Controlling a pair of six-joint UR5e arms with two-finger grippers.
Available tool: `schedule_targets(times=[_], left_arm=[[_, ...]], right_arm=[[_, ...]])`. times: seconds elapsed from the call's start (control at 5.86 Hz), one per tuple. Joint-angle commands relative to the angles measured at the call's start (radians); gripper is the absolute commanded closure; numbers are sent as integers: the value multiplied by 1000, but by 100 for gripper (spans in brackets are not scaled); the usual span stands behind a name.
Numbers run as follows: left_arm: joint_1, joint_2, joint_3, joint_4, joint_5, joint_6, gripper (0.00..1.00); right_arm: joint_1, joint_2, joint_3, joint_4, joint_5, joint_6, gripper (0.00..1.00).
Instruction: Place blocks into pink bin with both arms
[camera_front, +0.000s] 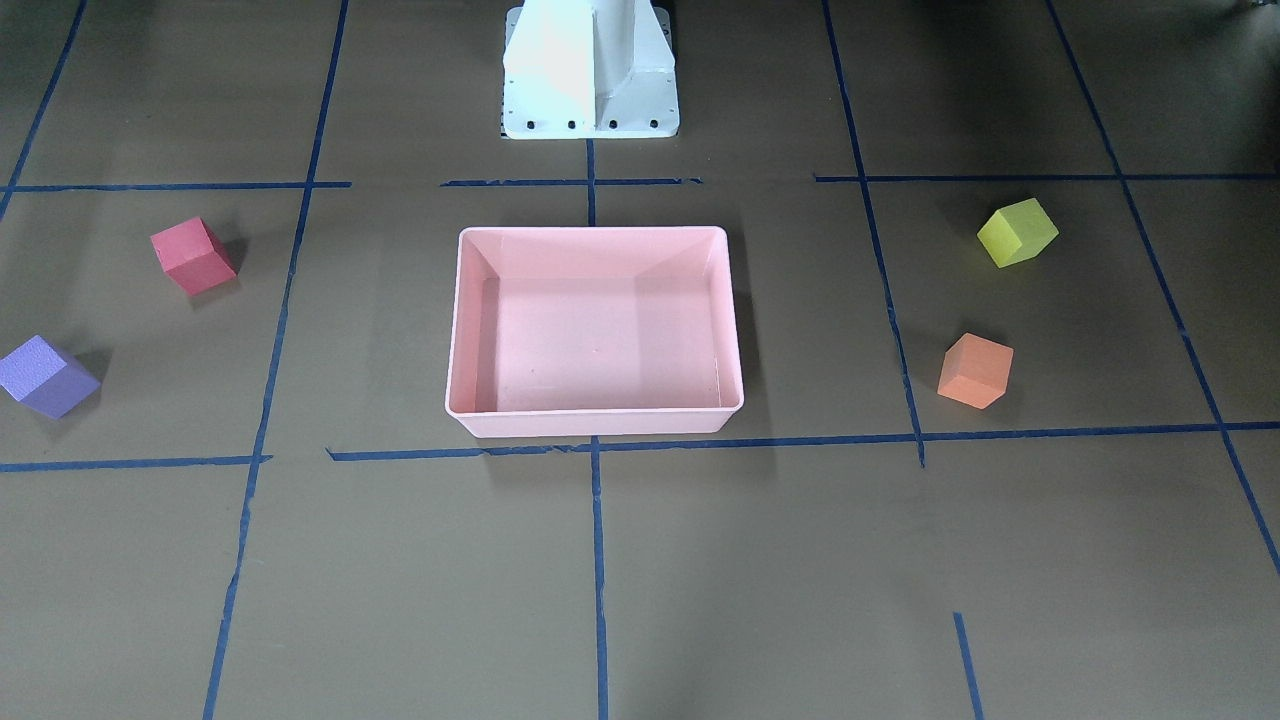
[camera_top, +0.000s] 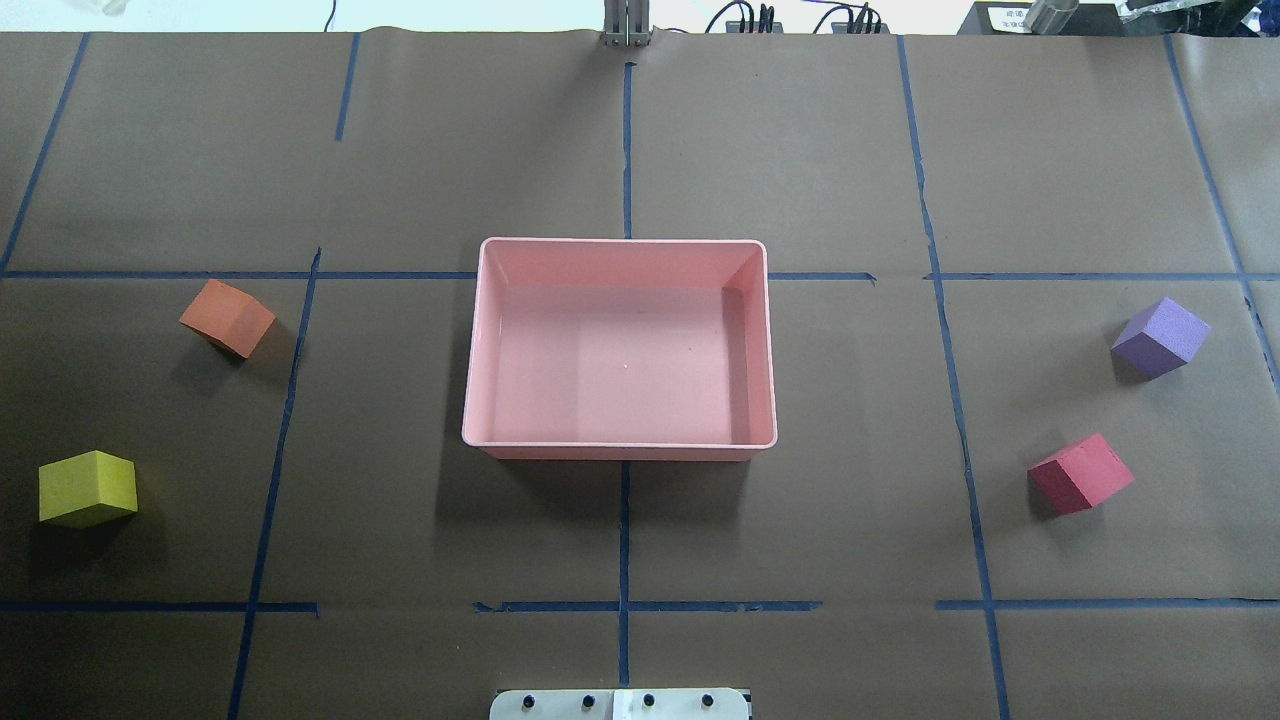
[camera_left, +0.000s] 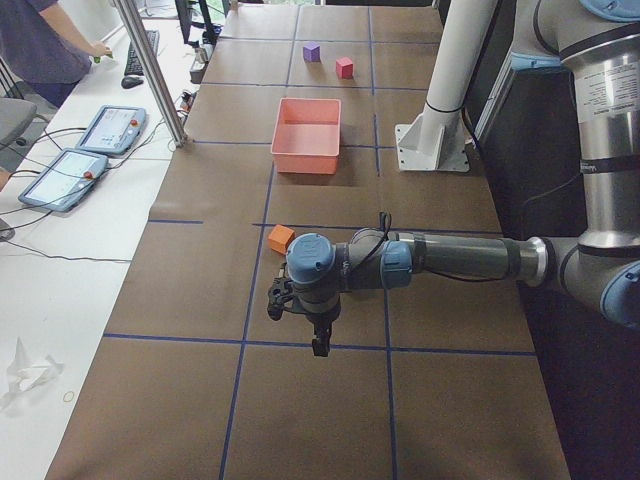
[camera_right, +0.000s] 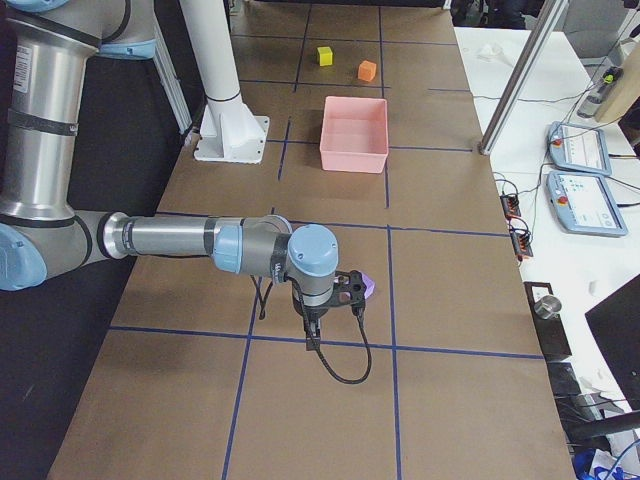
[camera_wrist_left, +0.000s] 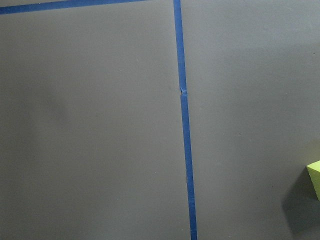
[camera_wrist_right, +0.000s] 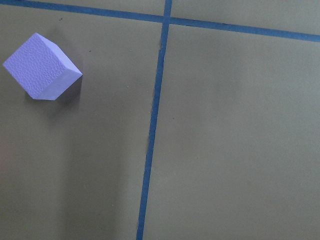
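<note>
Brown table paper (camera_top: 400, 150) bears purple block (camera_top: 1160, 338), seemingly near right jaws, spread untellable.

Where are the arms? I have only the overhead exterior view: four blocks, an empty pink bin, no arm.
Observer: The exterior left view shows the left arm stretched out over the table, its wrist near the orange block.
Operator: And the right one?
Observer: The exterior right view shows the right arm stretched out likewise; the purple block peeks out beside its wrist.
Operator: Do the wrist cameras see blocks?
Observer: The left one catches only a corner of the yellow-green block; the right one sees the purple block whole.
</note>
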Motion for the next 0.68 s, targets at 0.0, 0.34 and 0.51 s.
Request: schedule_targets(times=[0.0,0.34,0.51], left_arm=[[0,2,-28,6,2,0,0],[0,3,-28,6,0,0,0],[0,3,-28,6,0,0,0]], right_arm=[[-26,2,0,83,0,2,0],[-185,37,-3,239,-2,3,0],[-291,131,-35,264,-9,-6,0]])
